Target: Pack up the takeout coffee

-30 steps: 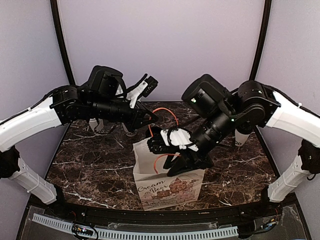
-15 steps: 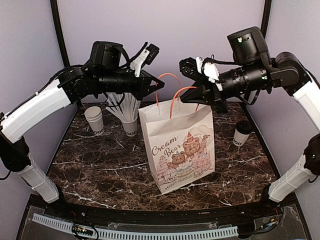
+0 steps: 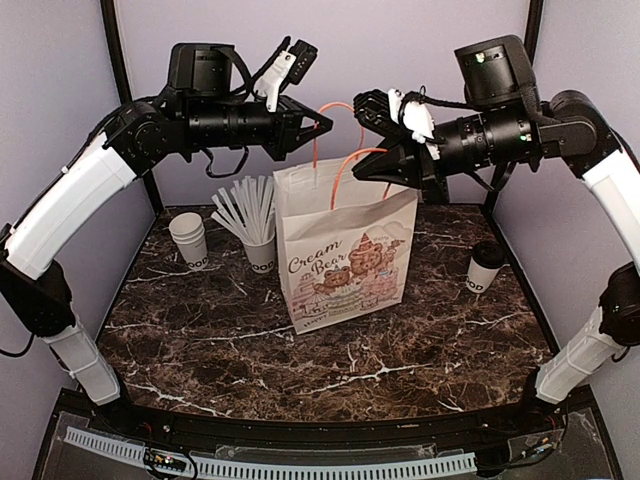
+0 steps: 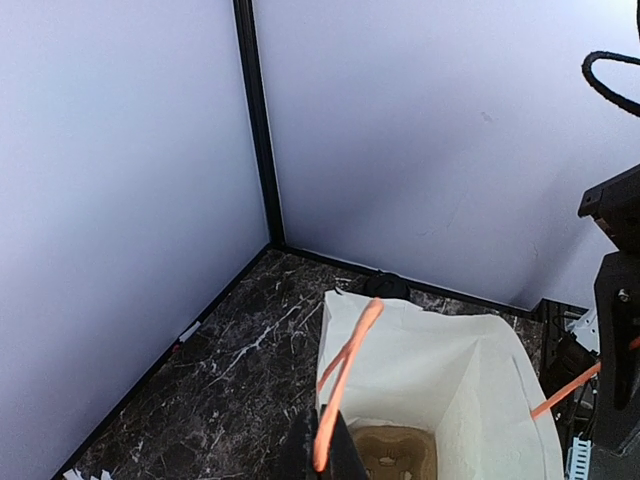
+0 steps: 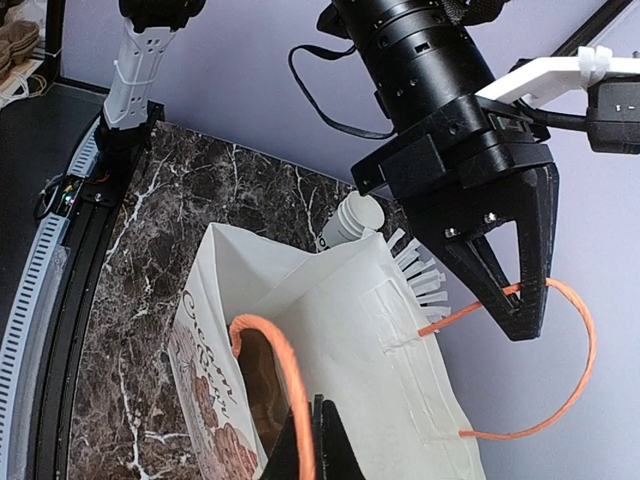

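The takeout coffee [image 3: 486, 267], a small white cup with a black dome lid, stands on the marble table at the right, apart from both grippers. The white "Cream Bear" paper bag [image 3: 345, 255] hangs tilted in the middle, held by its orange handles. My left gripper [image 3: 322, 125] is shut on the far handle [image 4: 345, 380]. My right gripper [image 3: 378, 168] is shut on the near handle [image 5: 275, 360]. The left wrist view looks into the open bag [image 4: 430, 370], where a brown cardboard carrier [image 4: 395, 455] lies at the bottom.
A lidless stack of white cups [image 3: 188, 240] and a white cup full of straws [image 3: 255, 225] stand at the back left, just behind the bag. Purple walls close in the back and both sides of the table [image 3: 430, 350].
Both grippers have risen and moved toward the back, keeping hold of the handles. The bag has come up from the near table edge to the middle.
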Tool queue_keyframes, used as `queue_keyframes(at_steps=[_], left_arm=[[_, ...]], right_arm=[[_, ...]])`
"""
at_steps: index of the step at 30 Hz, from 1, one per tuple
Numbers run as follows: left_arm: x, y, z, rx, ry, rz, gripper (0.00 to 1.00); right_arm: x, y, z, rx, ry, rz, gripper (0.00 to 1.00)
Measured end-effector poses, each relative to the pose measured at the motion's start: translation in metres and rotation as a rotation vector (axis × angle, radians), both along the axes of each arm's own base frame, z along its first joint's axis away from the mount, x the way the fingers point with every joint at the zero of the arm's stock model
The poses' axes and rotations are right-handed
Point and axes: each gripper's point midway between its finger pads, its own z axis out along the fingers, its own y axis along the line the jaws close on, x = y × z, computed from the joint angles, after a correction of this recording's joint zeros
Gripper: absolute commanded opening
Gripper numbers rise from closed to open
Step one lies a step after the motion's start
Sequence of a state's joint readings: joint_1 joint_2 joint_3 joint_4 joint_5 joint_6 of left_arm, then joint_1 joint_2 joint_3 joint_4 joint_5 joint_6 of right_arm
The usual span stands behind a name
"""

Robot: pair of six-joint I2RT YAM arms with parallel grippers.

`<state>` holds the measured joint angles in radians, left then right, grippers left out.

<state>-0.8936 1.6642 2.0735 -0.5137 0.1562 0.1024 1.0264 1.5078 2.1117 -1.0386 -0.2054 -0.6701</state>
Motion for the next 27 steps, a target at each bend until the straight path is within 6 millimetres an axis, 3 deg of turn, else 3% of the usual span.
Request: queue_keyframes(at_steps=[5, 7, 8, 9, 10, 12, 14, 16, 18, 23, 25, 27], left_arm=[[0.003, -0.004, -0.012, 0.033, 0.008, -0.003, 0.01], [0.004, -0.005, -0.023, 0.053, 0.019, -0.004, 0.20], [0.005, -0.006, -0.029, 0.067, 0.025, -0.004, 0.40], [0.007, -0.007, -0.036, 0.082, 0.028, -0.002, 0.47], [0.008, -0.007, -0.046, 0.102, 0.039, 0.001, 0.62], [0.011, -0.008, -0.065, 0.142, 0.058, 0.010, 0.77], [0.014, -0.007, -0.085, 0.181, 0.081, 0.027, 0.84], [0.017, -0.005, -0.100, 0.210, 0.097, 0.043, 0.87], [0.018, -0.003, -0.111, 0.228, 0.108, 0.059, 0.87], [0.022, 0.009, -0.111, 0.225, 0.091, 0.120, 0.87], [0.021, 0.016, -0.104, 0.207, 0.079, 0.139, 0.87], [0.017, 0.023, -0.097, 0.188, 0.068, 0.146, 0.87]], right_arm=[[0.002, 0.004, -0.018, -0.032, 0.021, 0.003, 0.00], [0.003, 0.007, -0.030, -0.056, 0.036, 0.003, 0.50], [0.004, 0.008, -0.039, -0.072, 0.044, 0.004, 0.68], [0.005, 0.009, -0.048, -0.092, 0.052, 0.006, 0.91], [0.005, 0.009, -0.060, -0.120, 0.059, 0.011, 0.98], [0.005, 0.006, -0.079, -0.166, 0.067, 0.014, 0.99], [0.005, 0.000, -0.091, -0.203, 0.076, 0.013, 0.99], [0.008, -0.010, -0.089, -0.206, 0.082, -0.001, 0.99], [0.010, -0.019, -0.075, -0.178, 0.072, -0.018, 0.99], [0.001, -0.041, -0.034, -0.075, 0.020, -0.027, 0.99], [0.000, -0.047, -0.030, -0.054, 0.015, -0.033, 0.99], [0.002, -0.050, -0.040, -0.062, 0.027, -0.046, 0.99]])
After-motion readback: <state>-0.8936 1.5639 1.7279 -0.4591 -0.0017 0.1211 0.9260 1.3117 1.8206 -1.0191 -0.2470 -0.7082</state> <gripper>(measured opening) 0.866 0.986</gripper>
